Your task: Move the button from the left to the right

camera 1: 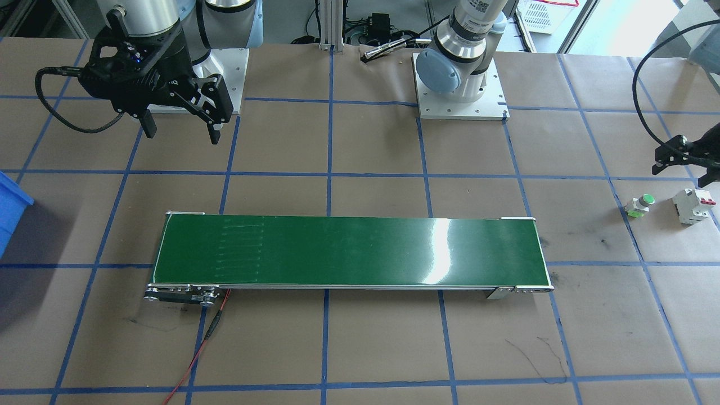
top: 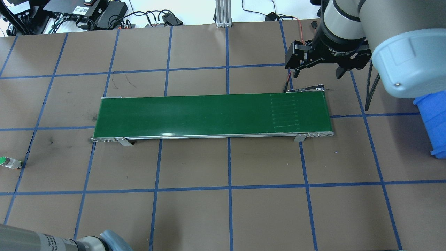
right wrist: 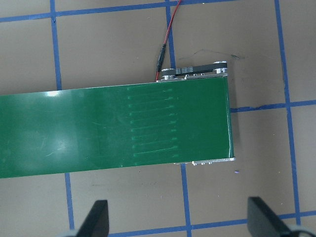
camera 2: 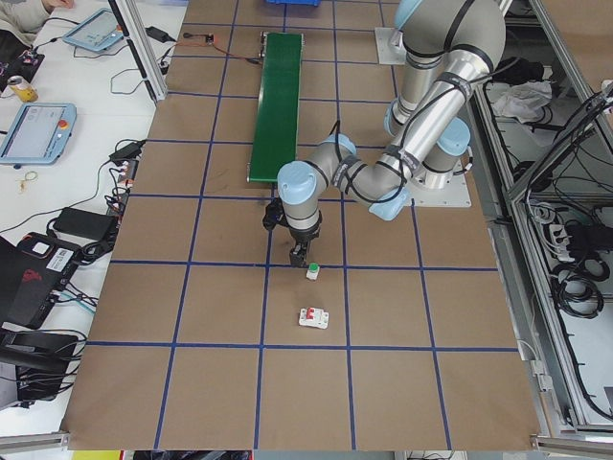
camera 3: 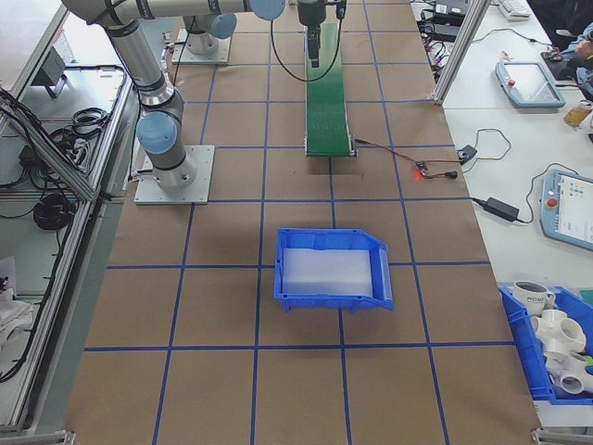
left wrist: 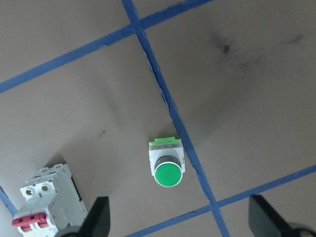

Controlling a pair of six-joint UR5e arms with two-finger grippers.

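Note:
The button (left wrist: pixel 167 168), with a round green cap, a whitish body and a green base, stands upright on the brown paper at the table's left end (camera 1: pixel 641 203) (top: pixel 8 162) (camera 2: pixel 312 271). My left gripper (left wrist: pixel 180 219) hangs above it, open, with the button showing just ahead of the gap between its fingers. At the edge of the front view the left gripper (camera 1: pixel 682 171) sits a little behind the button. My right gripper (camera 1: pixel 181 132) is open and empty, and hovers over the conveyor's right end (right wrist: pixel 180 219) (top: pixel 317 74).
A white circuit breaker with red levers (left wrist: pixel 47 205) (camera 1: pixel 694 205) lies close beside the button. A long green conveyor belt (top: pixel 212 115) crosses the table's middle, with a red wire at its right end. A blue bin (camera 3: pixel 334 269) stands on the right side.

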